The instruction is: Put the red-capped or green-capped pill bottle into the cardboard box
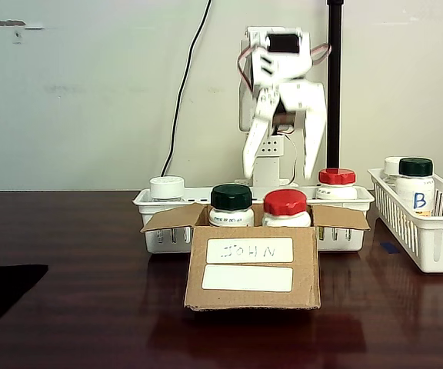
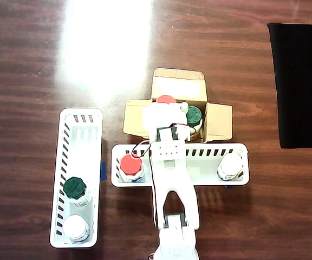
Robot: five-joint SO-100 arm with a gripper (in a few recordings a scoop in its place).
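the claw hangs above the box with its two white fingers spread apart and nothing between them; in the fixed view it sits high, clear of the bottle tops. the box stands on the dark wooden counter, flaps folded outward, two white labels on its front (the upper one carries handwriting right side up). inside it stand two bottles side by side: a red-capped pill bottle on the right in the fixed view and a green-capped bottle on the left, their caps rising just above the box rim. in the overhead view the arm reaches across the basket and covers much of the box opening, with the red cap peeking out beyond the claw and the green cap beside it. just behind the box lies a white slotted basket, holding a white-capped bottle at the left end in the fixed view and another red-capped bottle toward the right end. a second slotted basket sits apart at the right of the fixed view, with a green-capped bottle marked "b" and a white-capped one behind it. a black mat lies on the counter at the right edge of the overhead view.
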